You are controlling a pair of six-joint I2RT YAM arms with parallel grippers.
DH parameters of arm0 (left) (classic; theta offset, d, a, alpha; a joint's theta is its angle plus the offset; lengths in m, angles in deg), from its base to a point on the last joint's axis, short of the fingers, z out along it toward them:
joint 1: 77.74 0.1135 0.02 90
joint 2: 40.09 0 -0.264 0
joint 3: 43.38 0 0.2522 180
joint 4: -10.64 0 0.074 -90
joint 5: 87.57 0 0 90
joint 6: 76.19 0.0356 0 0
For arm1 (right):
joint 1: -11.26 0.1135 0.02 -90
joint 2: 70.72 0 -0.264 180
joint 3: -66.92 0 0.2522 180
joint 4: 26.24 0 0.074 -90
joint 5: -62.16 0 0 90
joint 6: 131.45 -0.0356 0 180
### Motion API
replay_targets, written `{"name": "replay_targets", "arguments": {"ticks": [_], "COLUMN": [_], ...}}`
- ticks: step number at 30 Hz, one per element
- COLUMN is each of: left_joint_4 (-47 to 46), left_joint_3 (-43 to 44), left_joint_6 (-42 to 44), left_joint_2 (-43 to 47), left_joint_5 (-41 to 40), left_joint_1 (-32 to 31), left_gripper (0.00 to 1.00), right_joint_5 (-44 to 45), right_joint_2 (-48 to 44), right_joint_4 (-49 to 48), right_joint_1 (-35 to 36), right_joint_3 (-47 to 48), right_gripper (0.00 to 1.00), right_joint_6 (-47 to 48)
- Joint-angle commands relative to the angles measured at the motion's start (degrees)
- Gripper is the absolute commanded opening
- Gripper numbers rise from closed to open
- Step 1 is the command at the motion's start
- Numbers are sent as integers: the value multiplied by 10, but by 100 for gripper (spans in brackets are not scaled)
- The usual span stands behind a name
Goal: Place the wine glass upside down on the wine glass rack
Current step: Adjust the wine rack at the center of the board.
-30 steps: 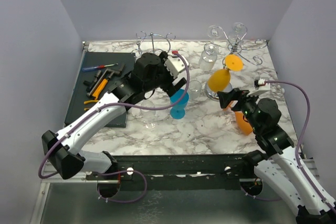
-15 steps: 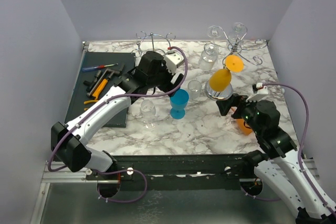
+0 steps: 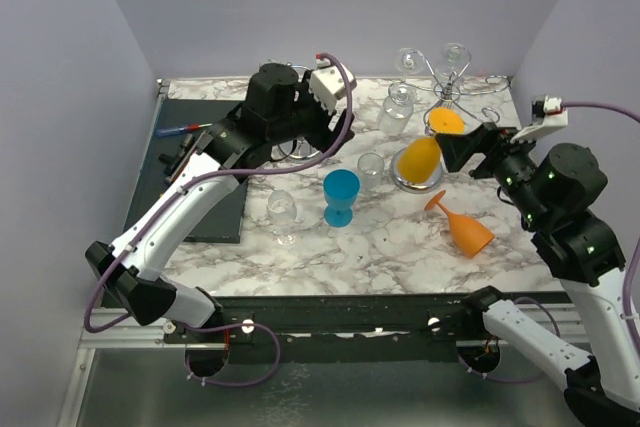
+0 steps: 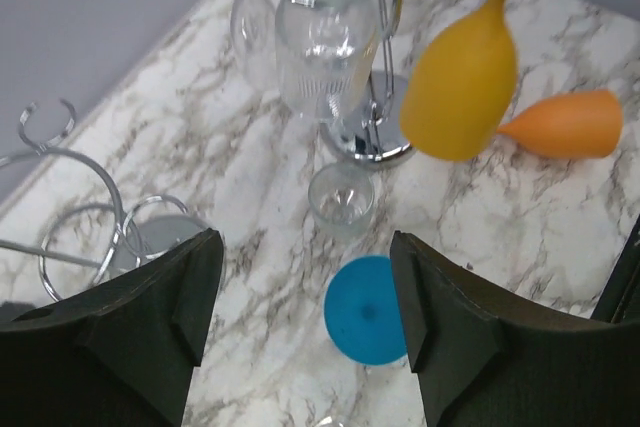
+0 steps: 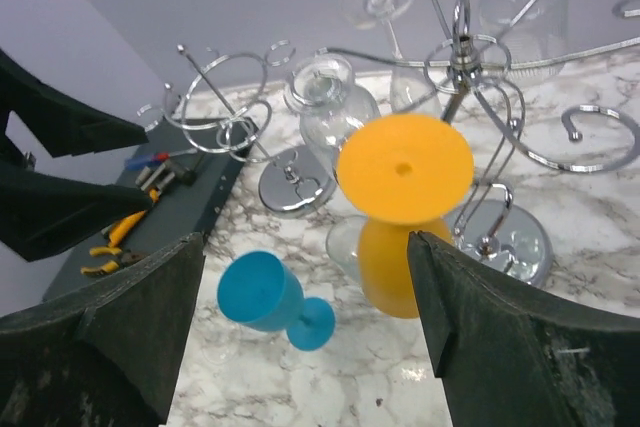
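Note:
A blue wine glass stands upright on the marble table; it also shows in the left wrist view and the right wrist view. A yellow glass hangs upside down on the right wire rack. An orange glass lies on its side at the right. My left gripper is open and empty, raised above and behind the blue glass. My right gripper is open and empty, raised beside the yellow glass.
A second wire rack stands at the back middle. Clear glasses stand at the front left and the middle; another is by the right rack. A dark mat with hand tools lies at the left.
My left gripper has lifted up and back, away from the blue glass. My right arm has risen and swung back to the right, uncovering the orange glass.

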Motion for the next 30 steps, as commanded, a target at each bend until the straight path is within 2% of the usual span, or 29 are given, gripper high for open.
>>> {"name": "replay_targets", "arguments": {"ticks": [1, 4, 8, 11, 13, 18, 22, 30], "left_joint_4": [3, -17, -18, -20, -22, -29, -39, -42], "left_joint_3": [80, 140, 227, 268, 297, 360, 385, 468], "left_joint_6": [14, -1, -7, -5, -13, -40, -35, -37], "left_joint_2": [12, -18, -75, -102, -122, -176, -203, -289], "left_joint_5": [69, 79, 71, 71, 78, 100, 104, 111], "left_joint_1": [-1, -1, -2, -2, -2, -4, -11, -47], "left_gripper": [72, 70, 70, 69, 68, 64, 64, 63], "right_joint_5": [36, 88, 154, 173, 144, 3, -34, -254], "right_joint_2": [63, 127, 221, 262, 277, 320, 328, 350], "right_joint_4": [53, 48, 27, 9, 1, 3, -15, -64], "right_joint_1": [-1, -1, -2, -19, -60, -221, -281, -428], "right_joint_3": [90, 138, 215, 256, 275, 296, 275, 210], "right_gripper": [86, 77, 80, 80, 80, 78, 75, 65], "right_joint_6": [24, 33, 74, 89, 83, 36, 22, -75]}}
